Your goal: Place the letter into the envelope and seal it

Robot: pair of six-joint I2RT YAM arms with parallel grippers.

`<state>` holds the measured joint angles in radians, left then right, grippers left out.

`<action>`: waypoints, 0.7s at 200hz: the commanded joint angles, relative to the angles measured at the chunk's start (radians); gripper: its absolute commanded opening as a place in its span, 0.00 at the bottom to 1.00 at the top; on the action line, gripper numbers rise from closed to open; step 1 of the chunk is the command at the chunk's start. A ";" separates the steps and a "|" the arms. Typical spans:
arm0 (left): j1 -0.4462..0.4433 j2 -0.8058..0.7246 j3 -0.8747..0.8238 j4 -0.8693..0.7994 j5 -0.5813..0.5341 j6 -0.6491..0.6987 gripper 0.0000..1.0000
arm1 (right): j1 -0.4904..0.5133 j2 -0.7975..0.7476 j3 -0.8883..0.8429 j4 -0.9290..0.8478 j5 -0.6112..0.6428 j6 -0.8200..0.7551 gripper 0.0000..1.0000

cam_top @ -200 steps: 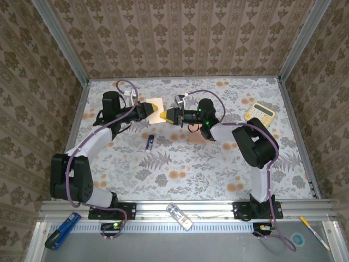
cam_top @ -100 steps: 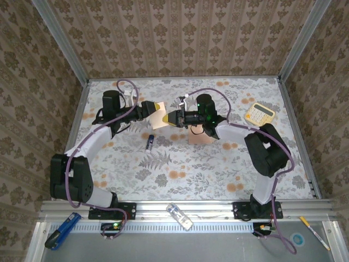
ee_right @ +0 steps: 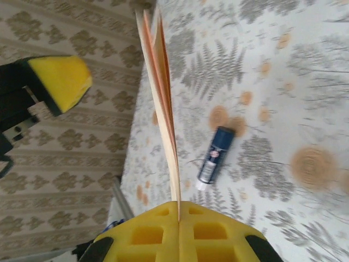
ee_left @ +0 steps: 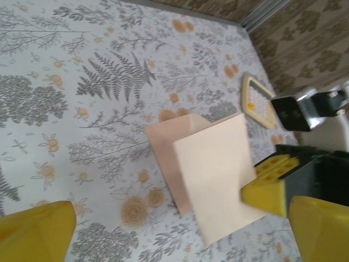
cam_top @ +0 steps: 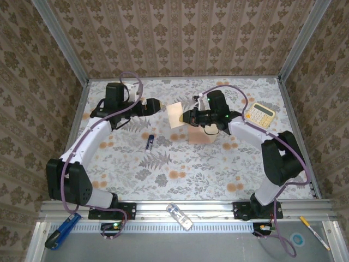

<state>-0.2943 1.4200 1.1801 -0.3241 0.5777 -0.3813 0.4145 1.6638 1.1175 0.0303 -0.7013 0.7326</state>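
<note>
The letter (cam_top: 175,114) changes hands above the middle of the surface (cam_top: 180,169). Half a second ago we saw it between both arms. Now the right fingers (cam_top: 187,116) alone have it, pressed together on its right-hand edge, with the sheet standing up in the air just left of centre in the overhead view. The left fingers (cam_top: 156,105), which carried it a second ago, have sprung wide apart and hold nothing. They have hardly moved, with a clear gap to the paper. From the right wrist we see the sheet almost edge-on, rising out of the closed grip toward the top of the frame. We judge the handover done: the letter is now on the envelope's side, and the left arm is free to steady or open it. Insertion and sealing are not yet begun.

The envelope (cam_top: 199,136), the one container here, lies flat on the surface just below and right of the raised sheet, under the right arm. In the left wrist view it shows behind the letter, with a paler fold at its upper corner. We see nothing in it, and we cannot tell whether its mouth is open. A small blue stick (cam_top: 150,142), likely glue, lies at centre left, well apart, and a calculator (cam_top: 259,113) sits at the right.
</note>
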 commanded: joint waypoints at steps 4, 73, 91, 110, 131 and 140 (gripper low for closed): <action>-0.040 0.020 0.045 -0.082 -0.114 0.068 1.00 | -0.025 -0.075 0.022 -0.198 0.082 -0.138 0.00; -0.203 0.180 0.078 -0.041 -0.269 0.021 0.97 | -0.188 -0.191 -0.045 -0.422 0.155 -0.237 0.00; -0.232 0.243 0.112 -0.040 -0.285 0.005 0.97 | -0.228 -0.203 -0.049 -0.482 0.180 -0.277 0.00; -0.256 0.289 0.113 0.026 -0.277 -0.030 0.92 | -0.266 -0.203 -0.068 -0.485 0.162 -0.295 0.00; -0.279 0.344 0.141 0.063 -0.262 -0.059 0.88 | -0.302 -0.190 -0.104 -0.453 0.143 -0.291 0.00; -0.288 0.370 0.165 0.059 -0.267 -0.061 0.86 | -0.312 -0.180 -0.112 -0.447 0.138 -0.292 0.00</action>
<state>-0.5610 1.7416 1.2728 -0.3130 0.3237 -0.4004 0.1287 1.4792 1.0378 -0.3935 -0.5529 0.4728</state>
